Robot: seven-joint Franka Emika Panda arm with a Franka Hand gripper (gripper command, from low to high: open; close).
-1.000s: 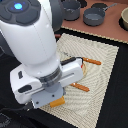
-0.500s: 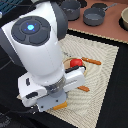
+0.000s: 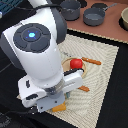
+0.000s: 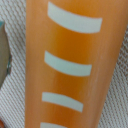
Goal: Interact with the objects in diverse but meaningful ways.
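Your arm fills the exterior view's left, low over the pastry (image 4: 70, 65), which crowds the wrist view. You cannot tell whether the hand is apart or clamped. The tomato (image 3: 76, 64) sits mid-frame on a plate (image 3: 66, 63). A striped mat (image 3: 102, 80) covers the desk (image 3: 117, 42); pots (image 3: 93, 16) sit upper right.
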